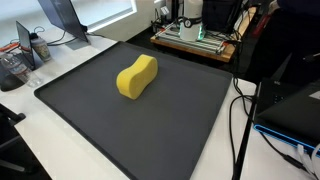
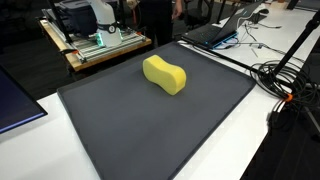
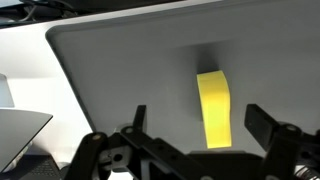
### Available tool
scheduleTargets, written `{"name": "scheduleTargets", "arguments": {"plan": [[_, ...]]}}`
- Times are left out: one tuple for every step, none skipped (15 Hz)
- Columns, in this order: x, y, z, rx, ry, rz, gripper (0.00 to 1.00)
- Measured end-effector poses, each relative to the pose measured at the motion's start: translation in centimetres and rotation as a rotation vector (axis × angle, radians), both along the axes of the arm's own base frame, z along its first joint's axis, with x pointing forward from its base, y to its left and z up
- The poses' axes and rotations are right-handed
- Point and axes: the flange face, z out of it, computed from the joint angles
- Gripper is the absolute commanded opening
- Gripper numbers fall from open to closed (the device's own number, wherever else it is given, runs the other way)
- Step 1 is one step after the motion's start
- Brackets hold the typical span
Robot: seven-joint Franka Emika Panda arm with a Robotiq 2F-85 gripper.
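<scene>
- Tool [image 3: 198, 118]: seen in wrist view only; jaws spread wide, empty, hanging above the mat.
- Sponge [image 1: 137, 77]: yellow, waisted, standing on its long edge near the middle of the grey mat [image 1: 190, 125]; ahead of the tool, not touching it.
- Mat: on the white surface [image 1: 25, 140].
- Handling, as judged: centre over the waist, keep jaws across the narrow side, lower straight, squeeze gently; probably soft.

White table [image 1: 45, 140], wooden bench [image 1: 190, 47]
</scene>
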Motion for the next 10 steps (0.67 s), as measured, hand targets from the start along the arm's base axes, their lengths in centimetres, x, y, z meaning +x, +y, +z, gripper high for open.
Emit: {"name": "scheduleTargets", "arguments": {"plan": [[0.0, 0.0, 0.0, 0.0, 0.0, 0.0, 1.0], [0.0, 0.0, 0.0, 0.0, 0.0, 0.0, 1.0], [0.0, 0.0, 0.0, 0.0, 0.0, 0.0, 1.0], [0.0, 0.0, 0.0, 0.0, 0.0, 0.0, 1.0], [0.0, 0.1, 0.0, 0.001, 0.003, 0.001, 1.0], [0.0, 0.2, -0.1, 0.002, 0.009, 0.004, 1.0], [-0.1, 0.5, -0.2, 0.002, 0.019, 0.009, 1.0], [-0.2, 0.9, -0.3, 0.003, 0.034, 0.011, 1.0], [-0.3, 1.4, -0.6, 0.009, 0.056, 0.01, 1.0], [-0.5, 2.1, -0.8, 0.013, 0.081, 0.01, 1.0]]}}
